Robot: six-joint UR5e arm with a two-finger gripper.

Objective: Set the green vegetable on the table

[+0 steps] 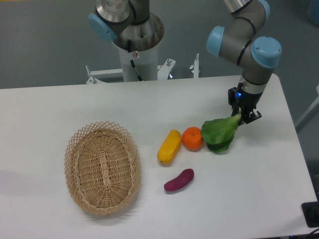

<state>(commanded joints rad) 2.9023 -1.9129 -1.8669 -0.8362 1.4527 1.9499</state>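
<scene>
Currently the leafy dark-green toy vegetable [218,133] is gripped by its pale stem in the two-finger gripper [241,116], low over the smooth white table [259,189] beside the round orange fruit [192,138], which risks being nudged at release.

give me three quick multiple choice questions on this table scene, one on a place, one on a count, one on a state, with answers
1. Where is the round orange fruit?
A. inside the woven wicker basket
B. between the yellow oblong fruit and the leafy green vegetable
C. at the table's left edge

2. How many loose items lie in the basket?
A. none
B. two
C. four

3. What is the two-finger gripper doing?
A. hanging open over the basket
B. shut on the purple eggplant-like piece
C. shut on the green vegetable's pale stem

Answers: 1 B, it sits between them. 2 A, only bare weave shows. 3 C, the stem runs up into the fingers.
</scene>
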